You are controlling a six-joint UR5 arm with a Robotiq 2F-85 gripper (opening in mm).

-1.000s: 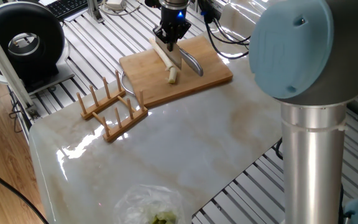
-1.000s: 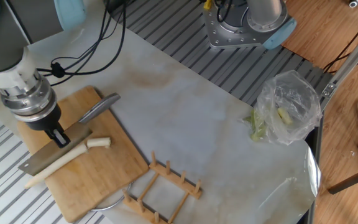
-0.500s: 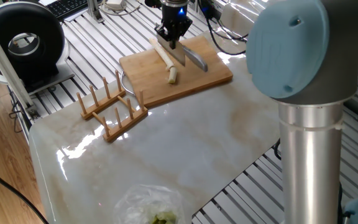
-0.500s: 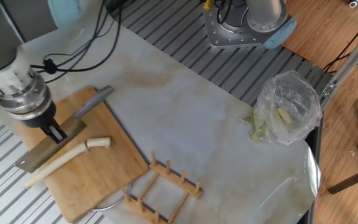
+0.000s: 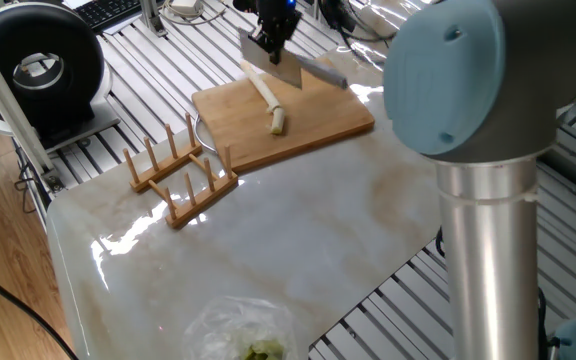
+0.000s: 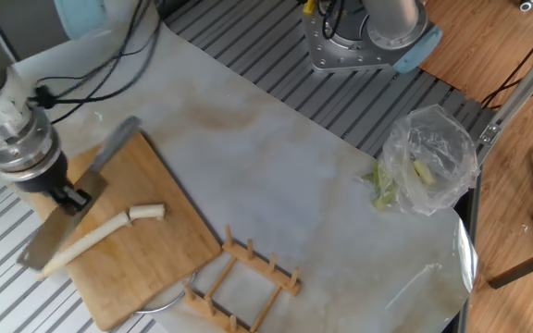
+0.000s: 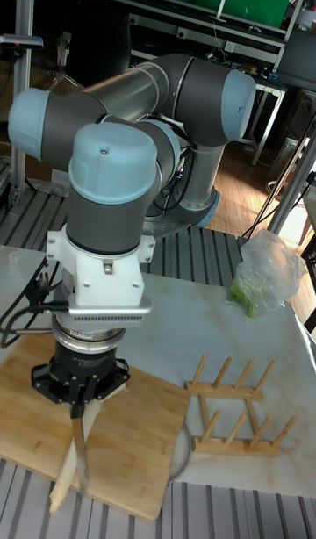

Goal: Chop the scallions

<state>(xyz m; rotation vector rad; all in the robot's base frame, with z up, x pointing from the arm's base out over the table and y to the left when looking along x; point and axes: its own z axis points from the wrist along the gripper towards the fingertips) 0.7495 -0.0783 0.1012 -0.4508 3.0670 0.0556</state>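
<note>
The scallions lie on the bamboo cutting board: a long pale stalk with a short cut piece just off its end. In the other fixed view the stalk and the piece lie on the board. My gripper is shut on a cleaver, held in the air above the board's back edge, clear of the stalk. The gripper holds the blade tilted, handle pointing away. In the tall view the gripper holds the blade edge-on over the stalk.
A wooden rack stands on the marble beside the board. A clear plastic bag with green bits lies at the table's far end. A metal rim pokes out under the board. My own arm fills the foreground.
The gripper has lifted the cleaver off the stalk and drawn it back toward the board's edge. The stalk and the cut piece have stayed where they were.
</note>
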